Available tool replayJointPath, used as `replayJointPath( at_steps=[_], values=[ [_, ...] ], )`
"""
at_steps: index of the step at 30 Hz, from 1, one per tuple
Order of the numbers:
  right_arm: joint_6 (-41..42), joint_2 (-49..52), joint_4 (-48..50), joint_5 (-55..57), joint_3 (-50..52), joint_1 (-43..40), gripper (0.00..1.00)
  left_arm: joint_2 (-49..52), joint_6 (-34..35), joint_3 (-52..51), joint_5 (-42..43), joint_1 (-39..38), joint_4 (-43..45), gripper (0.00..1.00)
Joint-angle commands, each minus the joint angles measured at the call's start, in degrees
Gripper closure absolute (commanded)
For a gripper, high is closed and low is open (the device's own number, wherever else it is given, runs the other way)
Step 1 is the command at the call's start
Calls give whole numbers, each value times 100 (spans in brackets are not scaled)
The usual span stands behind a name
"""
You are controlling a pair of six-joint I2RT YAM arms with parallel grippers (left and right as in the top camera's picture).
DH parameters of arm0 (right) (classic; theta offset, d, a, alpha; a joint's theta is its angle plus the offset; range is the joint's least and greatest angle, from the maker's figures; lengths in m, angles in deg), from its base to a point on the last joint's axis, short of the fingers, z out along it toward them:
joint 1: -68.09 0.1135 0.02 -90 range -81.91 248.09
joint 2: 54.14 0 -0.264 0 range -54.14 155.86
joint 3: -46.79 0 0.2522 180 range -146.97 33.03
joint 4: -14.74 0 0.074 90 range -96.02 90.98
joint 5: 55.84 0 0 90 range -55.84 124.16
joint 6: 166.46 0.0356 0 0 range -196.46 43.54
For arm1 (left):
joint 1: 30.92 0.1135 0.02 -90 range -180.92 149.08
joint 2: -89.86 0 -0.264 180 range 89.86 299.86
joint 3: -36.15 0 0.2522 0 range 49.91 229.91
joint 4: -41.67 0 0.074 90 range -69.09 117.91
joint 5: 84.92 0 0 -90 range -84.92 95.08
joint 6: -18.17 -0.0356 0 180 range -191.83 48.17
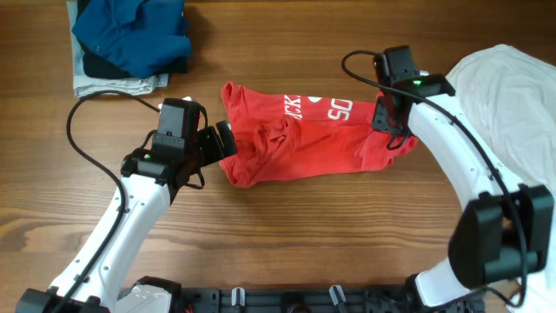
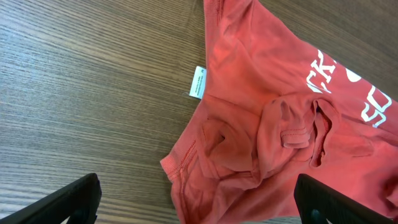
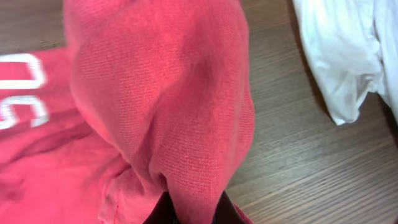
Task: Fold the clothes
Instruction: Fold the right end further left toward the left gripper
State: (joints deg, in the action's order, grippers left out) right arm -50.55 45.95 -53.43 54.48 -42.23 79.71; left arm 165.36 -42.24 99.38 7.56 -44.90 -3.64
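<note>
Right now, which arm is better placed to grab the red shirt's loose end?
Left. The left pincer is open beside the crumpled end of the red T-shirt; the right pincer is shut on the opposite end, so it's occupied.

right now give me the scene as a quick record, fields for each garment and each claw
red shirt: in a long strip mid-table, white lettering up, partly folded
white shirt: heap at far right, apart from the red shirt
blue pile: top left corner, on grey cloth
left claw: open, at the red shirt's left end, holding nothing
right claw: shut on the red shirt's right end, cloth bunched there
table: brown wood grain
</note>
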Motion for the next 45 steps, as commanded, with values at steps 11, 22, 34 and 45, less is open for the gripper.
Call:
replayJointPath(
  at_steps=[11,22,34,45],
  values=[
    [863,1379,463,-61,-114,1513,87,37,-87,68,-15,4,-2,0],
    [96,306,-743,-1397,-2299,804,1,37,-87,68,-15,4,-72,0],
    [-66,557,369,-3615,551,304,96,37,-87,68,-15,4,-81,0],
    [-284,-470,984,-3912,98,-79,94,37,-87,68,-15,4,-85,0]
  ],
)
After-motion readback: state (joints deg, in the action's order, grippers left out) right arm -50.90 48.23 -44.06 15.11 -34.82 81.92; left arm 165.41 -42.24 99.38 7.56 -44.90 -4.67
